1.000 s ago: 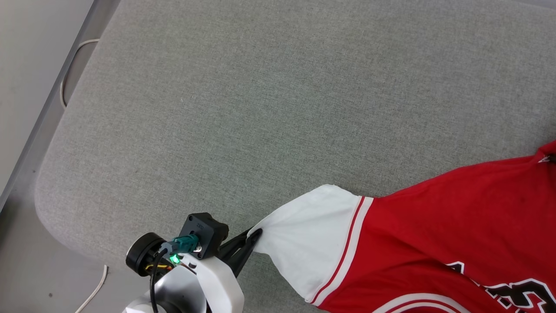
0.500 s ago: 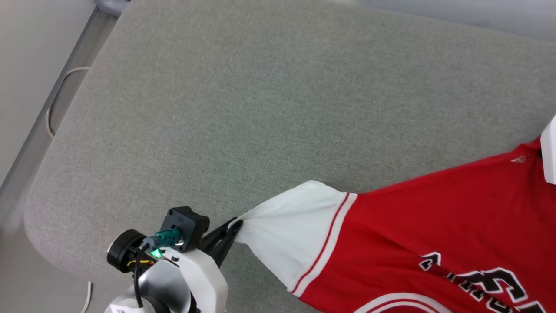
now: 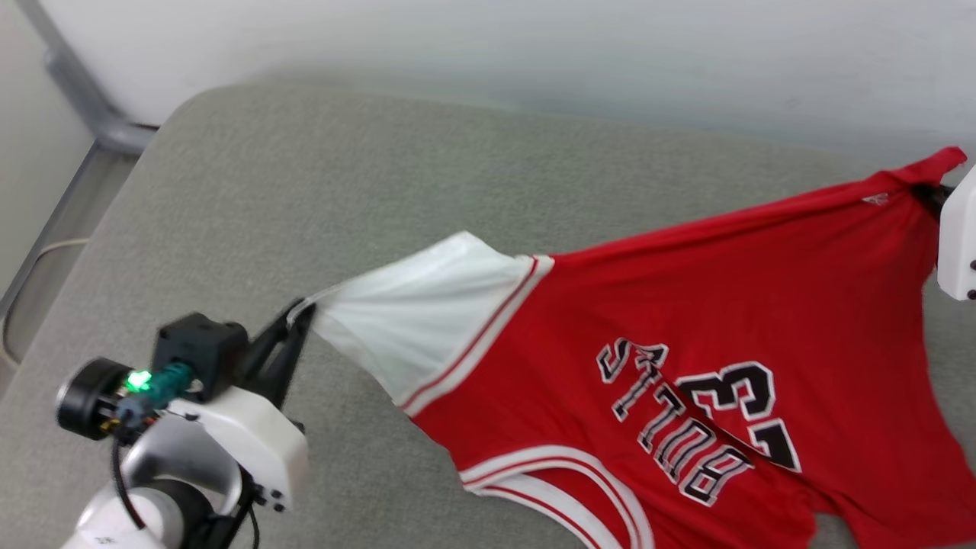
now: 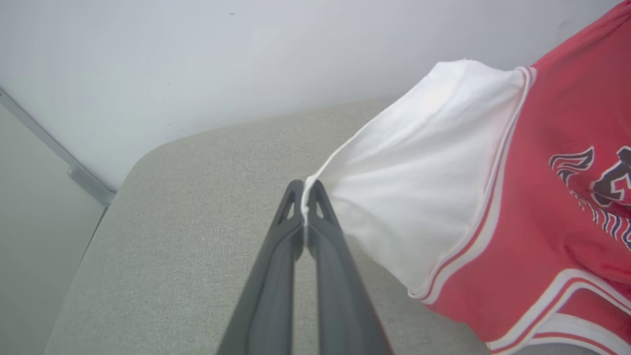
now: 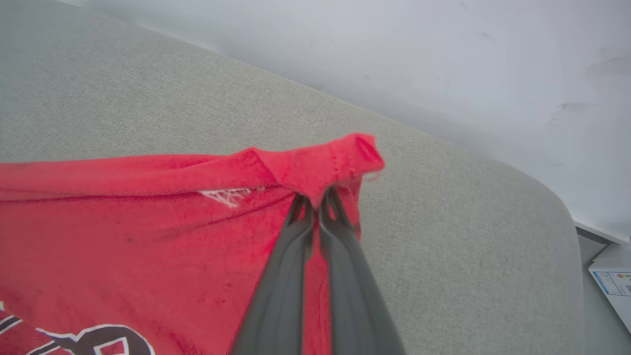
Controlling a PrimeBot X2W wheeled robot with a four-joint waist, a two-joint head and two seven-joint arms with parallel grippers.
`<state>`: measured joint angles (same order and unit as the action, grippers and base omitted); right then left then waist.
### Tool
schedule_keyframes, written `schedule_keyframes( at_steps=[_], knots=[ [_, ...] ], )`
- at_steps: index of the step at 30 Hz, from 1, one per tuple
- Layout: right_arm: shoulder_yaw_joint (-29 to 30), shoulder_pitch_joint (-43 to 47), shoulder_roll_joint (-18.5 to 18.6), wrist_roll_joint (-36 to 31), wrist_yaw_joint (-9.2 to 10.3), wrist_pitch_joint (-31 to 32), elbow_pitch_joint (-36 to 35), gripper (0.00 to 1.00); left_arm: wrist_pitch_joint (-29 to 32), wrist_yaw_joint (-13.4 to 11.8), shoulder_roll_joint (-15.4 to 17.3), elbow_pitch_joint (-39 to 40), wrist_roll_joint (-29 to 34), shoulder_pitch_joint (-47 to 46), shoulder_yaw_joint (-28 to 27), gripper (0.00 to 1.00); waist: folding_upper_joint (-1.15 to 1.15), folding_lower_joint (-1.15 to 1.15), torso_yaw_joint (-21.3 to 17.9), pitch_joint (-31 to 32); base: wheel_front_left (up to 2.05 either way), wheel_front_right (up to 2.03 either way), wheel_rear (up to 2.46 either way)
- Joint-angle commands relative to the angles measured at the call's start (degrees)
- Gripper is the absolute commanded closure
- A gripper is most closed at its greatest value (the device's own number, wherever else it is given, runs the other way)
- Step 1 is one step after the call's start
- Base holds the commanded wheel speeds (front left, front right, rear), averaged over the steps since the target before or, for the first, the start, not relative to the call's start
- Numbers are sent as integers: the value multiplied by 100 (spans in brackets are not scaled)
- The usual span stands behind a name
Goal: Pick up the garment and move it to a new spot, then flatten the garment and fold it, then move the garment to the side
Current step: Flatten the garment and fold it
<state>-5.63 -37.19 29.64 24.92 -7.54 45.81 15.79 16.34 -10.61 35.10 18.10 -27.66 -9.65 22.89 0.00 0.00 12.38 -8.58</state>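
Note:
The garment point(image 3: 686, 305), a red jersey with a white sleeve and black-and-white "BULLS 23" lettering, hangs stretched above the grey cushion point(image 3: 343, 198). My left gripper point(image 3: 301, 311) is shut on the tip of the white sleeve point(image 3: 419, 320) at the lower left. In the left wrist view the left gripper point(image 4: 305, 190) pinches the sleeve edge point(image 4: 409, 187). At the right edge, my right gripper point(image 3: 926, 191) is shut on a red corner of the garment. The right wrist view shows the right gripper point(image 5: 315, 199) closed on that bunched red hem point(image 5: 315, 167).
A pale wall point(image 3: 534, 46) runs behind the cushion. On the left, a grey metal rail point(image 3: 76, 99) and a white cable point(image 3: 30, 259) lie on the floor. A white box with a label point(image 5: 613, 283) sits beyond the cushion's right end.
The head camera has tilted up, bringing the wall into view. The garment is now lifted and stretched between both grippers, its lettering showing, and the right gripper has shut on the red corner.

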Motion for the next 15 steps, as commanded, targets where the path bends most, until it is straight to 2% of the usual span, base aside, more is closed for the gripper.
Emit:
schedule_keyframes(
  at_steps=[1, 8, 15],
  knots=[
    [27, 91, 33, 25, 10, -74, -61, 100, -56, -63, 58, 46, 40, -70, -103, 100, 0, 0, -257, 243, 0, 0, 0],
    [130, 342, -28, 152, 10, -563, -761, 100, -331, -334, 293, 329, 206, -202, -614, 100, 0, 0, -658, 567, 0, 0, 0],
    [537, 779, -284, 82, 11, -925, -1530, 100, -705, -538, 462, 652, 386, -325, -1064, 100, 0, 0, -962, 816, 0, 0, 0]
  ],
)
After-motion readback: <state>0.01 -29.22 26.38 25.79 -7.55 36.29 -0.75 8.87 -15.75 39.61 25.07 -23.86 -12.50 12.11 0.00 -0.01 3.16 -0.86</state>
